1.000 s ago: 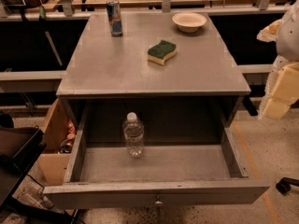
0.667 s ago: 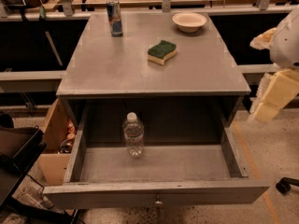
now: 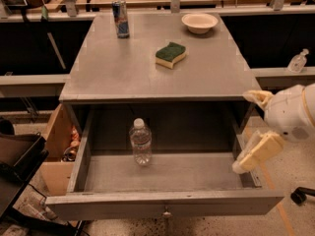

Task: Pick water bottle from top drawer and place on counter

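Observation:
The water bottle is clear with a white cap and stands upright in the open top drawer, left of its middle near the back. The grey counter lies above it. My gripper comes in from the right, over the drawer's right wall. Its two tan fingers are spread wide apart and hold nothing. It is well to the right of the bottle and not touching it.
On the counter stand a dark drink can at the back left, a green-and-yellow sponge in the middle and a white bowl at the back right. A small pump bottle sits on the ledge to the right. A cardboard box stands left of the drawer.
My gripper has moved left and down from the right edge of the view to the drawer's right wall. The bottle has not moved.

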Robot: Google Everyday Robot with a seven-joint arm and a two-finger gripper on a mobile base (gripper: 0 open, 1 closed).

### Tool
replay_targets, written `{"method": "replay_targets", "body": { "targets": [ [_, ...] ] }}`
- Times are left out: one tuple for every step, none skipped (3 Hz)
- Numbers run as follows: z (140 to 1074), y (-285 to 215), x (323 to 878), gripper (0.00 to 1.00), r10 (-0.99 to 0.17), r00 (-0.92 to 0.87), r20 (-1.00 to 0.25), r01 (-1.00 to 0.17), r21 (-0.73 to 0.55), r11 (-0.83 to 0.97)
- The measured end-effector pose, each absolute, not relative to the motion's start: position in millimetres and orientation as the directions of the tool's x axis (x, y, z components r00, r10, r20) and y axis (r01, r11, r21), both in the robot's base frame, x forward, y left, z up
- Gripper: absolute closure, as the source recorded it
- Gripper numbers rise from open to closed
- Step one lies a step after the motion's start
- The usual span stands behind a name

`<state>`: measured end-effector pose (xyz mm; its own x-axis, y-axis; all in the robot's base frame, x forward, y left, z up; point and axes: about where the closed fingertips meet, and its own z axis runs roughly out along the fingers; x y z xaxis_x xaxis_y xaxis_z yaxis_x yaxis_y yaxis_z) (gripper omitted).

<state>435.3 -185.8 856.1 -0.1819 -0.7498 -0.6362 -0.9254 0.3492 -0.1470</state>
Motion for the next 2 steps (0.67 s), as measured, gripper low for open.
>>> {"method": "replay_targets", "body": {
  "targets": [
    [835.2,-165.4,446.8,0.00,-0.601,-0.109,-0.792,-0.898,-0.180,0.401],
    [856.9,-154.0,458.7,0.00,-0.526,-0.028,-0.850,-0.865,-0.243,0.439]
  ]
}}
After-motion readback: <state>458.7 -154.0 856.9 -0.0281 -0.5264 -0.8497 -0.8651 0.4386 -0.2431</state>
